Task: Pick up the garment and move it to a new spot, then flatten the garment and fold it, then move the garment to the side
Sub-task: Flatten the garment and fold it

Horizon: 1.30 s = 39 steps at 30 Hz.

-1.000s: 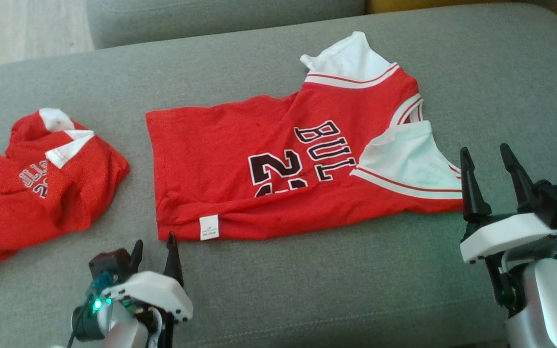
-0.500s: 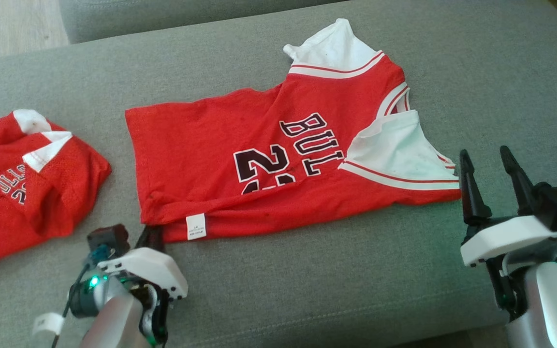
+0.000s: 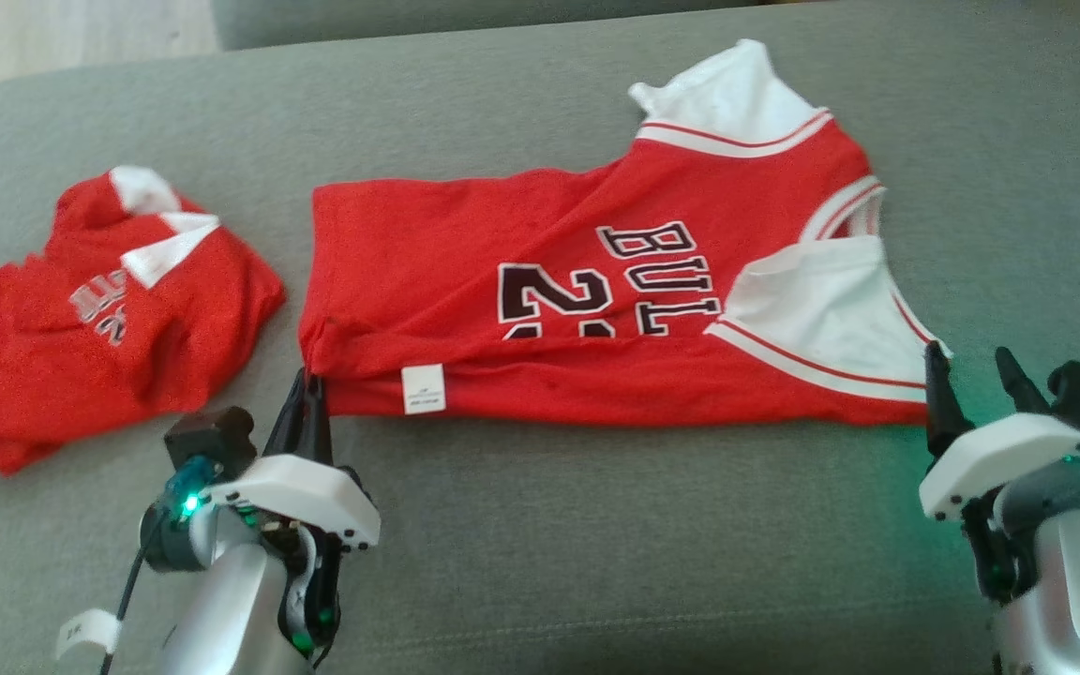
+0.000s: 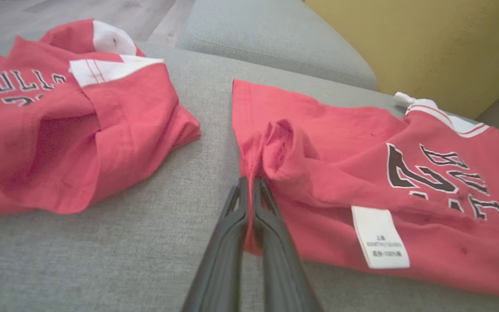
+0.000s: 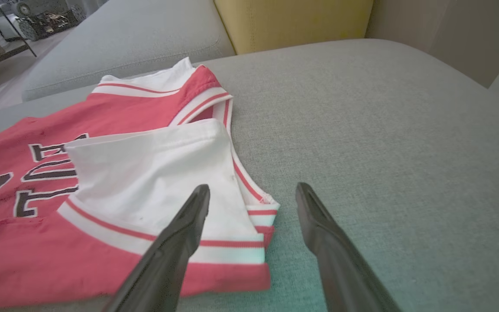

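Note:
The garment (image 3: 549, 272) is a red jersey with white sleeves and black lettering, lying half folded on the grey sofa seat (image 3: 596, 544). My left gripper (image 3: 307, 384) is shut on the garment's near left hem corner; in the left wrist view the two fingers (image 4: 249, 190) pinch the bunched red cloth (image 4: 284, 147). My right gripper (image 3: 971, 370) stands open just in front of the garment's white sleeve corner (image 5: 258, 203), its fingers (image 5: 197, 203) spread on either side of that corner, with one finger over the cloth.
A second red jersey (image 3: 118, 309) lies crumpled at the left of the seat, also seen as a red heap (image 4: 59, 121) in the left wrist view. A yellow cushion (image 4: 427, 43) and a grey backrest (image 5: 124, 39) stand behind. Bare seat fabric lies on the right.
My left gripper has moved forward to the hem corner and shut on it, bunching the cloth. The right gripper has crept closer to the sleeve and stays open. The head camera has shifted.

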Motion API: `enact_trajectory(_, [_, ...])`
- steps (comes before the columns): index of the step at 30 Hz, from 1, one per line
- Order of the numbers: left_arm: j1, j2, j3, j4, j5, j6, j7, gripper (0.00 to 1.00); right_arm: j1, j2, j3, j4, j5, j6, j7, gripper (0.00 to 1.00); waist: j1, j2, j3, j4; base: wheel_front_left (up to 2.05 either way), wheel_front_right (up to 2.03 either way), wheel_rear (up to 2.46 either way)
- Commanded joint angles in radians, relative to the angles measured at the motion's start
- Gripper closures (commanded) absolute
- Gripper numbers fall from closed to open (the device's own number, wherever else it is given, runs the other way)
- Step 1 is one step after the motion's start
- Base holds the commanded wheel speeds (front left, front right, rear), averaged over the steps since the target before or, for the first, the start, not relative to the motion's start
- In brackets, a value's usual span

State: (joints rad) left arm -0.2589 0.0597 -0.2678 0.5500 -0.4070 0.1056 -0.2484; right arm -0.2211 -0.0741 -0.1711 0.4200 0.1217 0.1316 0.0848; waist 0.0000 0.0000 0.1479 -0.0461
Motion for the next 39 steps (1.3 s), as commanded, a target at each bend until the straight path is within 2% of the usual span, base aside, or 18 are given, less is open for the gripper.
enact_trajectory(1, [-0.004,0.016,0.033,-0.061,0.015,0.000,-0.013,1.00,-0.062,0.005,0.001,0.011,-0.018,-0.001,0.005,0.00,0.0000,0.0000,0.014,0.030,0.00,0.00,0.00])
enact_trajectory(8, [0.012,0.012,-0.001,-0.119,0.033,-0.004,-0.013,1.00,-0.142,0.012,-0.090,0.179,-0.041,-0.001,0.026,0.00,0.0000,0.0000,0.033,0.068,0.00,0.00,0.00])
enact_trajectory(14, [0.016,0.010,-0.018,-0.124,0.035,-0.001,-0.009,1.00,-0.200,0.014,-0.084,0.311,-0.024,-0.001,0.032,0.00,0.0000,0.0000,0.036,0.080,0.00,0.00,0.00])
enact_trajectory(15, [0.016,0.011,-0.019,-0.122,0.035,-0.001,-0.009,1.00,-0.206,0.012,-0.076,0.330,-0.017,-0.001,0.036,0.13,0.0000,0.0000,0.036,0.080,0.00,0.00,0.00])
enact_trajectory(16, [0.016,0.011,-0.021,-0.119,0.035,0.000,-0.008,1.00,-0.213,0.009,-0.066,0.345,-0.012,-0.001,0.036,0.77,0.0000,0.0000,0.035,0.079,0.00,0.00,0.00])
enact_trajectory(17, [0.016,0.012,-0.023,-0.115,0.036,0.000,-0.007,1.00,-0.217,0.005,-0.056,0.357,-0.008,-0.001,0.031,1.00,0.0000,0.0000,0.033,0.079,0.00,0.00,0.00])
enact_trajectory(23, [0.023,0.026,-0.028,-0.089,0.045,0.009,-0.008,1.00,-0.236,-0.047,-0.008,0.381,-0.010,-0.001,-0.030,1.00,0.0000,0.0000,0.001,0.064,0.00,0.00,0.00])
enact_trajectory(28, [0.036,0.034,-0.030,-0.069,0.049,0.012,-0.009,1.00,-0.234,-0.097,0.014,0.366,-0.026,-0.001,-0.038,1.00,0.0000,0.0000,-0.042,0.048,0.00,0.00,0.00])
enact_trajectory(32, [0.059,0.043,-0.044,-0.044,0.050,0.007,0.005,1.00,-0.203,-0.125,0.039,0.335,-0.012,-0.001,0.007,1.00,0.0000,0.0000,-0.080,0.034,0.00,0.00,0.00])
enact_trajectory(39, [0.137,0.064,-0.062,-0.032,0.039,0.004,0.055,1.00,-0.073,-0.163,0.090,0.219,0.060,-0.001,0.151,1.00,0.0000,0.0000,-0.134,0.022,0.00,0.00,0.00])
